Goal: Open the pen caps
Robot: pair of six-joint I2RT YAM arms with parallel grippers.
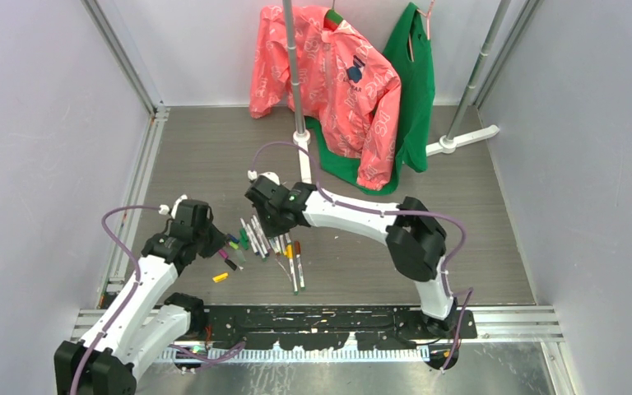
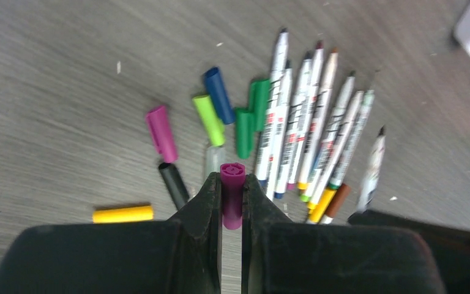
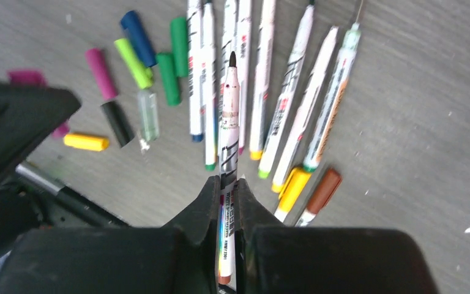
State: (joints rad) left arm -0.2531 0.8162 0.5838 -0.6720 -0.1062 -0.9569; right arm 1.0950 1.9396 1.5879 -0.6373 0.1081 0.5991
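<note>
Two things are in hand, and we judge the pull on this pen done and the putting-down not yet begun. Our left pincer (image 2: 232, 184) is pressed together on a purple cap (image 2: 232, 199), pinching it between the pads. Our right pincer (image 3: 226, 187) is pinching the white barrel of a bare-tipped pen (image 3: 230, 116). Cap and pen are apart, both held over the bench (image 1: 214, 156), close to its near edge and left of its middle. The next move, as we read it, calls for laying the purple cap among the loose caps and the bare-tipped pen with the opened ones, disturbing neither group, and then turning to a capped pen. Eight loose caps lie toward the left edge of the bench: one pink cap (image 2: 161, 133), one lime cap (image 2: 209, 119), one blue cap (image 2: 219, 95), two green caps (image 2: 259, 104), one black cap (image 2: 174, 184), one clear cap (image 2: 214, 160) and one yellow cap (image 2: 122, 214). With the one we hold, that makes nine off. Just beside them, on the side of the right edge, the opened pens (image 2: 318, 122) lie in a close fan. We count seven or eight, as they overlap too much for us to be sure. Two more lie at the fan's outer side with caps on, a yellow-capped pen (image 3: 294, 187) and a brown-capped pen (image 3: 322, 191), and we take these to be what is left.
</note>
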